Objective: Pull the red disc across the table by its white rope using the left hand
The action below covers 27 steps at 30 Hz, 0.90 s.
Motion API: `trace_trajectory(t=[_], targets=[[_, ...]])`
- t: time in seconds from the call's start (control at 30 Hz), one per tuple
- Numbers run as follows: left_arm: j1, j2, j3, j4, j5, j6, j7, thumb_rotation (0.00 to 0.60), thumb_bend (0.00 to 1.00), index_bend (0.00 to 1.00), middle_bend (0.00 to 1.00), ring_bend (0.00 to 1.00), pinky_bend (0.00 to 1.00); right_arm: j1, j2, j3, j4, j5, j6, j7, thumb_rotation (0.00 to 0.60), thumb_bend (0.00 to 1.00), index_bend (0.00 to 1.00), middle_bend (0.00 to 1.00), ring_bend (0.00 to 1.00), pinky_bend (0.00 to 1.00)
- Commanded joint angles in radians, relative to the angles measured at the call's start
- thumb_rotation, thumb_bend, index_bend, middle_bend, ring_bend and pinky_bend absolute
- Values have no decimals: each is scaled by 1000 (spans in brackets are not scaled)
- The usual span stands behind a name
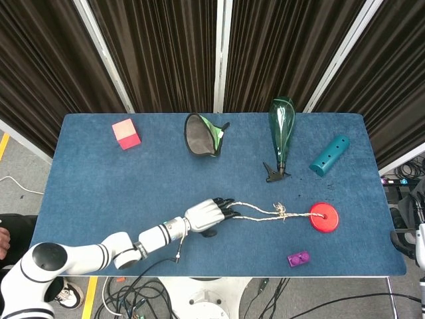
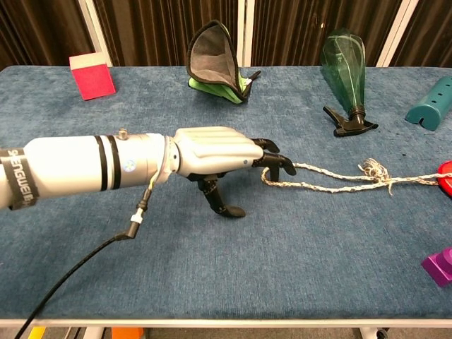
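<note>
The red disc (image 1: 324, 217) lies flat near the table's right front; only its edge (image 2: 445, 176) shows in the chest view. Its white rope (image 1: 265, 212) runs left from the disc and ends in a loop (image 2: 332, 185). My left hand (image 1: 207, 215) reaches in from the left, palm down, at that loop end. Its dark fingertips (image 2: 277, 164) curl down onto the rope, while the thumb (image 2: 224, 203) stands apart on the cloth. Off the table's right edge, a white and black part of my right arm (image 1: 417, 242) shows; how its hand stands is unclear.
On the blue table (image 1: 99, 186), a pink cube (image 1: 126, 133) sits at the far left and a mesh pouch (image 1: 202, 135) at the far centre. A green spray bottle (image 1: 281, 129) and a teal cylinder (image 1: 329, 155) lie beyond the rope. A purple block (image 1: 299, 258) is near the front edge.
</note>
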Motion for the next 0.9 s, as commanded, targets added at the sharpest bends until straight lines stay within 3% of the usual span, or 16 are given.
trace_trajectory(t=[0.03, 0.27, 0.57, 0.7, 0.77, 0.83, 0.9], targets=[[6, 26, 4, -27, -15, 2, 25, 600, 236, 117, 700, 162, 197, 0, -1, 1, -1, 2, -1, -3, 600, 213, 0, 0, 0, 0], [26, 75, 12, -87, -41, 26, 59, 600, 236, 117, 856, 305, 197, 4, -3, 1, -12, 4, -7, -19, 600, 213, 0, 0, 0, 0], [56, 112, 24, -138, -68, 62, 114, 600, 254, 153, 945, 473, 203, 6, -3, 1, -26, 6, -11, -39, 600, 215, 0, 0, 0, 0], [86, 122, 17, -147, -85, 112, 173, 600, 323, 385, 989, 581, 282, 8, -4, 1, -28, 7, -15, -42, 600, 215, 0, 0, 0, 0], [108, 136, 14, -165, -104, 139, 207, 600, 321, 601, 1000, 650, 377, 9, -4, 1, -28, 6, -16, -42, 600, 215, 0, 0, 0, 0], [129, 156, 11, -183, -119, 164, 234, 600, 323, 713, 1000, 675, 451, 10, -4, 1, -28, 6, -18, -43, 600, 214, 0, 0, 0, 0], [155, 188, 13, -206, -134, 192, 273, 600, 326, 759, 1000, 699, 519, 11, -5, 0, -28, 5, -20, -44, 600, 215, 0, 0, 0, 0]])
